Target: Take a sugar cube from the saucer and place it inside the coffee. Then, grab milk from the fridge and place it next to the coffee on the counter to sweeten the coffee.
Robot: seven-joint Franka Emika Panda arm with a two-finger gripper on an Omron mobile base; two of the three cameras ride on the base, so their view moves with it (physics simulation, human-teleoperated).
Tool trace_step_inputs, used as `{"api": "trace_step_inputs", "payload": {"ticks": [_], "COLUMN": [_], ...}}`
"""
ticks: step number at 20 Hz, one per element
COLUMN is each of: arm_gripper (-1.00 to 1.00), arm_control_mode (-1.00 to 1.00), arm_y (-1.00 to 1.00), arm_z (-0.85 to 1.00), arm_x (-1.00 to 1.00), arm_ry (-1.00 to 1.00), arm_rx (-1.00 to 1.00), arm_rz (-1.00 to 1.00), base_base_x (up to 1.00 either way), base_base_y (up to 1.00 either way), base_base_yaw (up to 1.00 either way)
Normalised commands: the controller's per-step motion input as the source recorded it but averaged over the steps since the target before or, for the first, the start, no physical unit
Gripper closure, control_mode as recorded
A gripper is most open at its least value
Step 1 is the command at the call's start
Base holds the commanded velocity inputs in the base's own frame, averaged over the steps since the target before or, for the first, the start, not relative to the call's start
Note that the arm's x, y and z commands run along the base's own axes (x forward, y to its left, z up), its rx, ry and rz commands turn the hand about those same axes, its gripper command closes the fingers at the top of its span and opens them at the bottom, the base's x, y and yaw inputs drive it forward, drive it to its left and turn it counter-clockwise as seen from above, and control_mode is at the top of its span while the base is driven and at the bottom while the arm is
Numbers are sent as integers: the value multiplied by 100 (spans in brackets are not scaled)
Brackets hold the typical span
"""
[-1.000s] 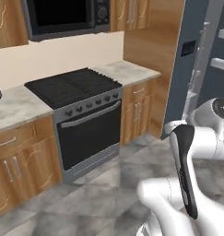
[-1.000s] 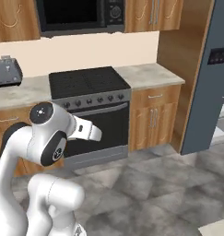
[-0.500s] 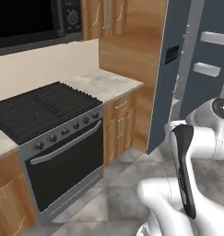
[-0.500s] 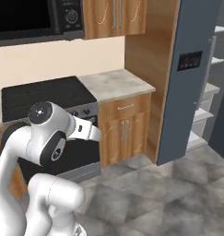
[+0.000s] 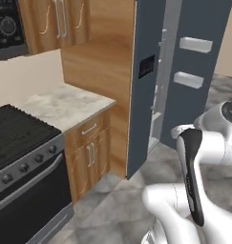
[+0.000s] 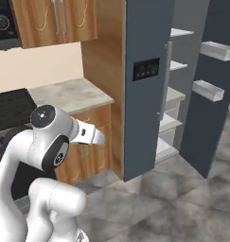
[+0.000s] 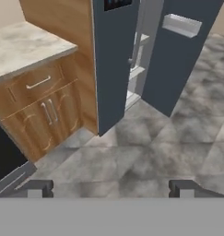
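Note:
The fridge stands tall and slate grey right of the wooden cabinets, with a black panel of blue lights. Its door is swung open and carries pale bins; pale shelves show inside. The beige marble counter ends against the wood panel beside the fridge. My gripper hangs open over the floor, its dark fingertips far apart and nothing between them. The sugar cube, saucer, coffee and milk are out of view.
A black stove sits left of the counter, under a microwave. Wooden base cabinets run below the counter. Grey tiled floor spreads in front of the fridge.
The whole picture has shifted: the base has moved right, so the stove slides off left and the open fridge comes into view. The gripper stays open.

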Motion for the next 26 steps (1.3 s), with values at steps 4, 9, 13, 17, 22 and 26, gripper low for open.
{"api": "trace_step_inputs", "payload": {"ticks": [4, 9, 13, 17, 22, 26], "arm_gripper": [-100, -100, -100, -100, -100, -100], "arm_control_mode": [100, 100, 100, 100, 100, 100], "arm_y": [0, 0, 0, 0, 0, 0], "arm_z": [0, 0, 0, 0, 0, 0], "arm_x": [0, 0, 0, 0, 0, 0], "arm_ry": [0, 0, 0, 0, 0, 0], "arm_rx": [0, 0, 0, 0, 0, 0], "arm_rz": [0, 0, 0, 0, 0, 0], "base_base_x": [100, 100, 100, 100, 100, 96], "base_base_y": [-47, -45, -44, -42, -46, -52], "base_base_yaw": [-10, -7, 1, 18, 42, 53]}}
